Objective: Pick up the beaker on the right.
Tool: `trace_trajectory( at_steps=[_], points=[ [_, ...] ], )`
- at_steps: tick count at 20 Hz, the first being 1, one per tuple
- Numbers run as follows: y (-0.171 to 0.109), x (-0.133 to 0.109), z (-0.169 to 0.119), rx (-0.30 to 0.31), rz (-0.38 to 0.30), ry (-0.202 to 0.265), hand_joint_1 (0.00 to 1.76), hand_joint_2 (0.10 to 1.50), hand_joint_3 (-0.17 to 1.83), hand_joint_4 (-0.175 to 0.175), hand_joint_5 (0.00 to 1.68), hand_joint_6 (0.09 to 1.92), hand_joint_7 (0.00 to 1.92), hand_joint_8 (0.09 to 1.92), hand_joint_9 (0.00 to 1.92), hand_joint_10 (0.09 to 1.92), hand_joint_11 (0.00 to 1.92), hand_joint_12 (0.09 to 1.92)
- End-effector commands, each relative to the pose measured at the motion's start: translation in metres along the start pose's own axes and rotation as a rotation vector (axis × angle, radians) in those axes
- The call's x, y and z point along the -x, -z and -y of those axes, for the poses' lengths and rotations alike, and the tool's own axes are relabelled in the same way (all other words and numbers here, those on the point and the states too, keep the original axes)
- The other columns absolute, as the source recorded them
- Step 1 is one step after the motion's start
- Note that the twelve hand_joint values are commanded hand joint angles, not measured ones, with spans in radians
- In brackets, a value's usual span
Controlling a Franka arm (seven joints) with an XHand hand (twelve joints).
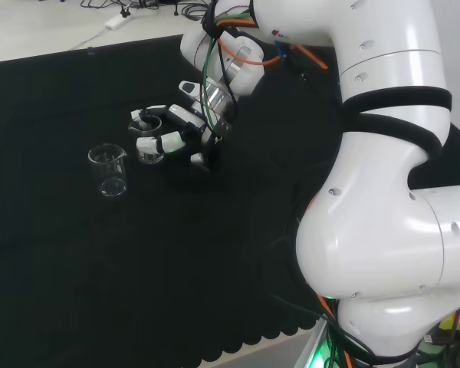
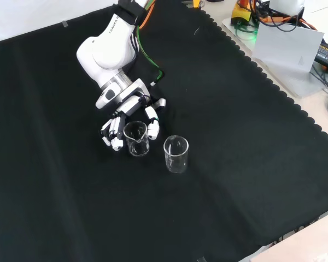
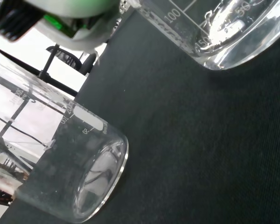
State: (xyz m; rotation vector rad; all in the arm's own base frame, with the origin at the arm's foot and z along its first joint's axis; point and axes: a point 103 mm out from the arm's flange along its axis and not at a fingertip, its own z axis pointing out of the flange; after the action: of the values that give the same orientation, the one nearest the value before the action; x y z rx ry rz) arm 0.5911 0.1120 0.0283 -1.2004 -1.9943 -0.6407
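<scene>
Black cloth (image 2: 235,136) covers the bench, and two clear glass beakers stand upright on it, mouths up. In the front view the hand (image 2: 132,120) has its fingers (image 2: 112,134) curled round the left beaker (image 2: 136,138), thumb at its other side; the beaker's spout points toward the camera. The second beaker (image 2: 176,154) stands free just to its right, near but apart.

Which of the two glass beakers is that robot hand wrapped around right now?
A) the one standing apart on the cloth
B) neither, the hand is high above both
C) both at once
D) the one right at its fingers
D: in the front view the hand has its fingers curled on either side of one beaker, while the other beaker stands free beside it.
</scene>
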Motion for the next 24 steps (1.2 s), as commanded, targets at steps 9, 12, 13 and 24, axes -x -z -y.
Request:
trace_trajectory(
  at_steps=[9, 12, 13, 24],
  points=[
    [-0.006, 0.000, -0.006, 0.037, -0.034, -0.003, 0.91, 0.54, 0.61, -0.033, 0.66, 0.33, 0.53, 0.57, 0.59, 0.55, 0.02, 1.34],
    [-0.002, -0.005, -0.007, 0.112, -0.043, -0.019, 1.01, 0.64, 0.59, 0.055, 0.96, 0.62, 0.84, 0.55, 0.82, 0.52, 0.21, 1.32],
    [0.001, -0.008, -0.008, 0.124, -0.027, -0.019, 1.06, 0.67, 0.56, 0.110, 1.11, 0.62, 1.01, 0.53, 0.92, 0.51, 0.32, 1.29],
    [0.052, -0.045, -0.011, 0.096, 0.238, 0.021, 1.16, 0.67, 0.52, 0.159, 1.46, 0.26, 1.63, 0.09, 1.47, 0.15, 0.90, 1.02]
  ],
)
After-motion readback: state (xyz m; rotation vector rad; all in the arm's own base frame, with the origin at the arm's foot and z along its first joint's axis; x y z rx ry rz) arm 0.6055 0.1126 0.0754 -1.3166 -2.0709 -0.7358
